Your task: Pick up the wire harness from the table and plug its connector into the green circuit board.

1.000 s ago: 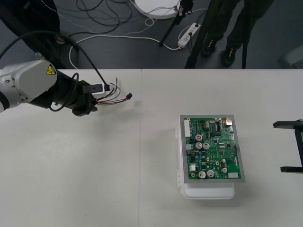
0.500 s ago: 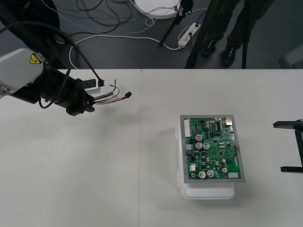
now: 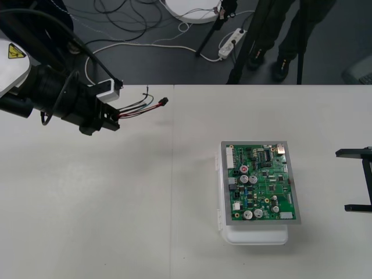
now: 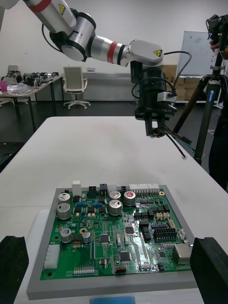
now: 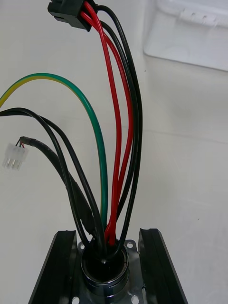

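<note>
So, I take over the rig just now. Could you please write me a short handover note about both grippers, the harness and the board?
Left gripper: shut on the round metal socket of the harness, above the table near its far left corner. The wires point toward the board, with the black plug free at their tip.
Right gripper: open, parked at the table's right edge.
Green circuit board: on its white base, right of centre.
Done: harness picked up.
Left: carry it to the board and plug it in.

Bare table (image 3: pixel 174 174) lies between the held harness (image 3: pixel 139 108) and the circuit board (image 3: pixel 261 183).
</note>
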Controlling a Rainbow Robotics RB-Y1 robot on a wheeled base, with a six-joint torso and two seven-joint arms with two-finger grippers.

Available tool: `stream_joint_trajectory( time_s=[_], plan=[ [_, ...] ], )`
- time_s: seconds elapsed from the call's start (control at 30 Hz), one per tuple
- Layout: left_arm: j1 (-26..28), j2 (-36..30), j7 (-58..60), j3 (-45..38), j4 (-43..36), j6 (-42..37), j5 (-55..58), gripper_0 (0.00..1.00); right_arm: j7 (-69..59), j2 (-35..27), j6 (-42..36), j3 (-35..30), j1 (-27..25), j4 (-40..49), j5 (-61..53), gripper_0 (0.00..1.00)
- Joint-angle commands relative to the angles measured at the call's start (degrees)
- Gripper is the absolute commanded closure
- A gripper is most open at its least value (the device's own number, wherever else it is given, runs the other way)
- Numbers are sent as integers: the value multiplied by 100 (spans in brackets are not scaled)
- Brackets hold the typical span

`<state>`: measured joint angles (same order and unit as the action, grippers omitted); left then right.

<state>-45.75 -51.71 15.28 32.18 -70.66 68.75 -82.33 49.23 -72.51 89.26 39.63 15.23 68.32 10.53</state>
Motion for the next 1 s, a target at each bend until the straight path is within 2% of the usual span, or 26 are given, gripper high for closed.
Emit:
stream_joint_trajectory(
  time_s=[0.03,0.1,0.33,0.6,0.77,1.0],
  plan=[
    [620,-243,-104,-793,-774,552,-73,100,-54,35,74,63,156,-47,19,0],
    [734,-243,-86,-916,-906,578,-99,100,-54,35,74,63,156,-47,19,0],
    [1674,-225,90,-1839,-1987,798,-170,100,-80,44,74,63,164,-73,19,0],
    [2369,-49,327,-2454,-2796,859,-143,100,-124,44,74,63,164,-82,1,0],
    [2501,293,485,-2674,-2945,1035,-143,100,-159,44,74,54,164,-91,-7,0],
    [2334,926,705,-3078,-2945,1694,-433,100,-186,44,74,54,164,-91,-7,0]
  ],
)
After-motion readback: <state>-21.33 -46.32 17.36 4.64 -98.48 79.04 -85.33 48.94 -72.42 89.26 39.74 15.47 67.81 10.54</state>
